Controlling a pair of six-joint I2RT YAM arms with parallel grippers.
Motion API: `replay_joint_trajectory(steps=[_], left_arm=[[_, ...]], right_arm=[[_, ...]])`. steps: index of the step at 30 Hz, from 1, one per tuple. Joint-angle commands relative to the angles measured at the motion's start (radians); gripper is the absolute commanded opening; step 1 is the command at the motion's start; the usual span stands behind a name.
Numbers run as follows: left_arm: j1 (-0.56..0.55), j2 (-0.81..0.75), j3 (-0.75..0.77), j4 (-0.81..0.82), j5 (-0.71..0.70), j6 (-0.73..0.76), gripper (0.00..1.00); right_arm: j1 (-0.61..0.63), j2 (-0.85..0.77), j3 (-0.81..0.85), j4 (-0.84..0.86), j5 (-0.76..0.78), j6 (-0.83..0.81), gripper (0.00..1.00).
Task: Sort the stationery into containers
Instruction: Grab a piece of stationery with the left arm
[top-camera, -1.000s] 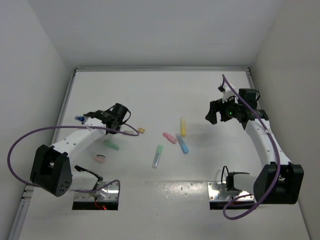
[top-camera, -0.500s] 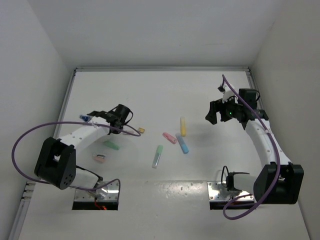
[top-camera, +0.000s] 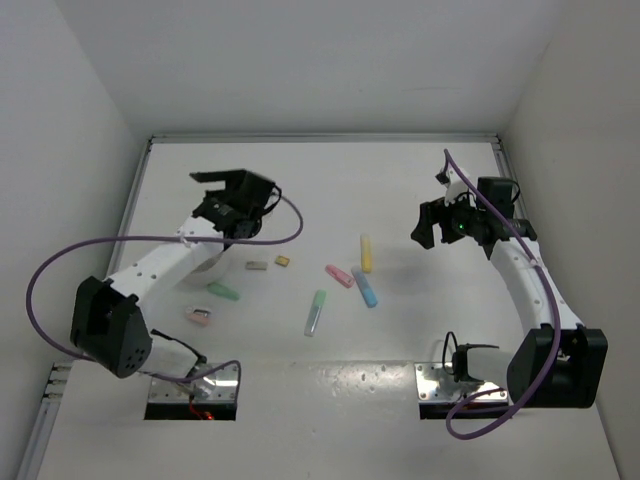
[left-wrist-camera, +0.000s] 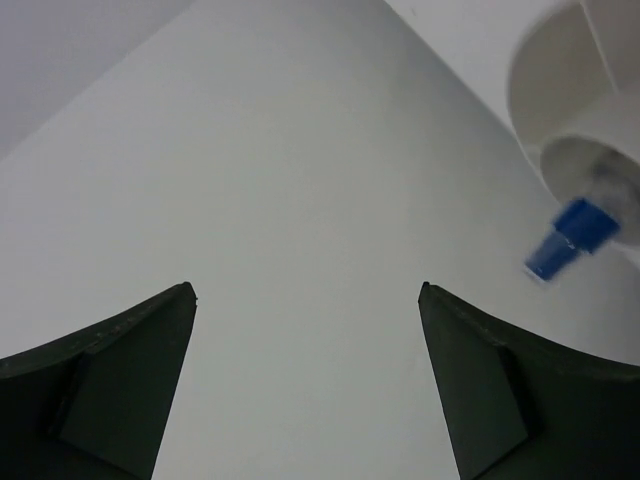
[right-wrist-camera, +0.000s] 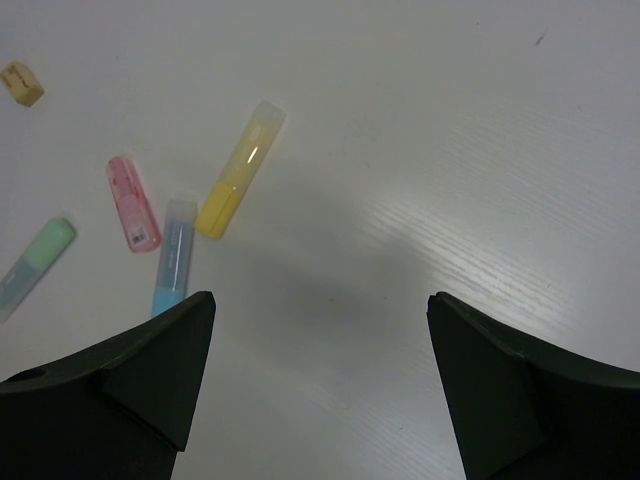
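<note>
In the top view the table (top-camera: 330, 190) lies open across the upper middle. In the centre, the yellow marker (top-camera: 366, 252), pink marker (top-camera: 339, 275), blue marker (top-camera: 365, 291) and green marker (top-camera: 316, 312) lie loosely grouped. Just left of them lie the grey block (top-camera: 257, 266) and tan block (top-camera: 283, 260).

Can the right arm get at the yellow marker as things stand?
Probably yes. The right gripper is open and empty, with the yellow marker lying flat ahead of it and bare table between. The blue marker lies close to one end, so grasp mid-body.
</note>
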Motion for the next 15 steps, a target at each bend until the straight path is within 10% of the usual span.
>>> replay_joint_trajectory(steps=[1,2,4,5,7,8,9,12,15], left_arm=[[-0.069,0.008,0.243,0.125,-0.001,-0.238,1.0],[-0.107,0.017,0.299,0.125,0.031,-0.308,0.94],[-0.139,0.064,0.471,0.101,0.079,-0.615,0.17],[-0.17,0.084,0.526,0.079,0.111,-0.736,0.0],[-0.17,0.1,0.626,-0.04,0.383,-1.023,0.0],[-0.159,0.08,0.597,-0.021,0.624,-1.117,0.0],[-0.159,0.065,0.552,0.06,0.692,-1.313,0.0],[-0.205,-0.01,0.253,0.226,0.75,-1.575,0.15],[-0.239,-0.021,0.026,0.26,0.621,-1.817,0.81]], right_arm=[[-0.006,0.011,0.037,0.016,-0.003,-0.018,0.87],[-0.006,0.011,0.037,0.016,-0.003,-0.018,0.87],[-0.006,0.02,0.037,0.016,-0.003,-0.018,0.87],[-0.006,0.02,0.037,0.016,-0.003,-0.018,0.87],[-0.006,0.031,0.037,-0.003,-0.035,-0.03,0.58],[-0.006,0.031,0.037,-0.012,-0.036,-0.039,0.03],[-0.006,0.041,0.047,-0.025,-0.052,-0.039,0.0],[-0.006,0.042,0.047,-0.035,-0.074,-0.065,0.02],[-0.006,0.061,0.047,-0.055,-0.074,-0.084,0.85]])
